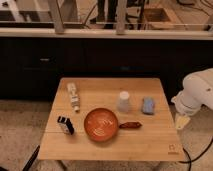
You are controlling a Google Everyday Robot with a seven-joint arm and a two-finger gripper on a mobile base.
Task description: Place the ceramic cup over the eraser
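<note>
Ceramic cup (pixel 123 101) beside eraser (pixel 148 105), hand (pixel 182 122) at right

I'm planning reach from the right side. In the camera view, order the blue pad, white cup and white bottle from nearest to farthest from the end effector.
The end effector hangs just off the table's right edge.
1. Blue pad, right side.
2. White cup, middle, upside down.
3. White bottle, lying at far left.

Right of the table (pixel 145 142), the gripper (pixel 182 122)
</note>
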